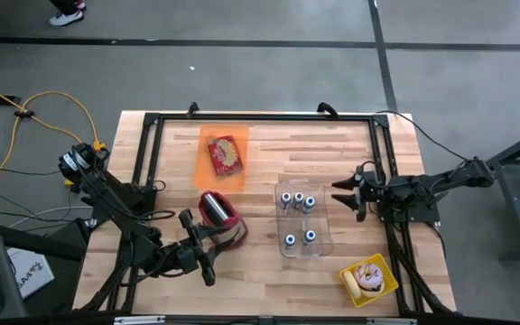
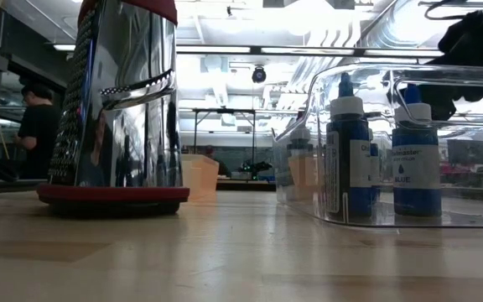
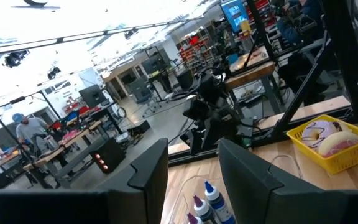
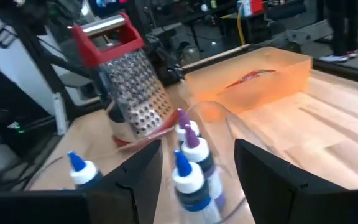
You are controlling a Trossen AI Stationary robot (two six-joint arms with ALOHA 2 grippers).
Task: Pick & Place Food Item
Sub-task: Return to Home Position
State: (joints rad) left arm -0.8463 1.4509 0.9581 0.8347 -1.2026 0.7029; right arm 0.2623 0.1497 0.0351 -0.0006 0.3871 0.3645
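A red food packet [image 1: 226, 155] lies in an orange tray [image 1: 208, 171] at the table's far middle; the tray also shows in the right wrist view [image 4: 253, 78]. A doughnut [image 1: 366, 278] lies in a yellow basket [image 1: 388, 271] at the near right, and both show in the left wrist view [image 3: 331, 134]. My left gripper [image 1: 213, 246] [image 3: 193, 174] is open and empty beside a metal grater [image 1: 219, 212], on its near side. My right gripper [image 1: 341, 195] [image 4: 197, 180] is open and empty, level, at the right edge of a clear bin [image 1: 325, 236].
The clear bin holds several upright blue-capped bottles [image 1: 298, 200] [image 4: 188, 155] [image 2: 346, 151]. The red-trimmed grater [image 2: 116, 101] [image 4: 126, 81] stands upright between the tray and the left gripper. A black frame [image 1: 260, 117] runs round the table's edges. A person [image 2: 36, 126] stands in the room behind.
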